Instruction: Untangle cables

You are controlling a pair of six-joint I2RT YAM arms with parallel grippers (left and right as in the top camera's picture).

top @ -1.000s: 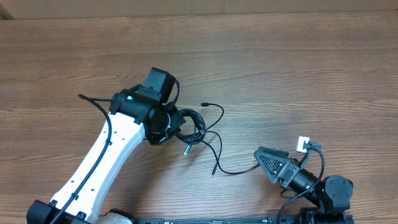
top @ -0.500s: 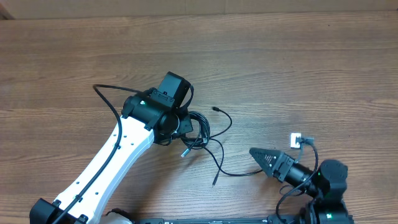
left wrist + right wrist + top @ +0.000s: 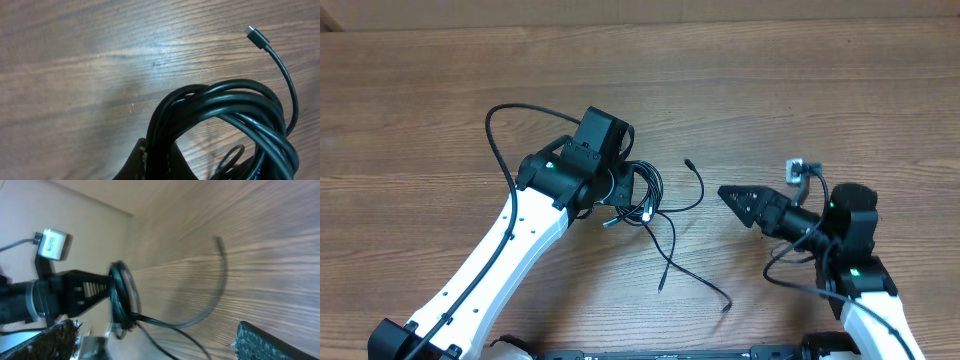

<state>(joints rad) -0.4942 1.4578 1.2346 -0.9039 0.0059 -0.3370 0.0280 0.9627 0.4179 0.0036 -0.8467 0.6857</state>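
The cables (image 3: 642, 190) are a tangled coil of thin black cords near the table's middle. My left gripper (image 3: 618, 190) is shut on the coil and holds it by one side. In the left wrist view the gripper (image 3: 159, 157) pinches the bundle (image 3: 225, 100), and one plug tip (image 3: 255, 35) sticks out free. A plug end (image 3: 688, 161) curls right of the coil. Two loose ends (image 3: 661, 288) (image 3: 727, 306) trail toward the front. My right gripper (image 3: 732, 195) is open and empty, right of the coil and pointing at it. In the right wrist view the gripper (image 3: 150, 342) faces the coil (image 3: 122, 300).
The wooden table (image 3: 820, 90) runs to a far edge along the top of the overhead view. The left arm's own thick black cable (image 3: 500, 125) arches up behind its wrist. The right arm's wiring and white connector (image 3: 803, 168) sit behind its gripper.
My left gripper has carried the coil right and farther back. My right arm has swung from the front edge up to the coil's level. The strand that ran to it now lies loose.
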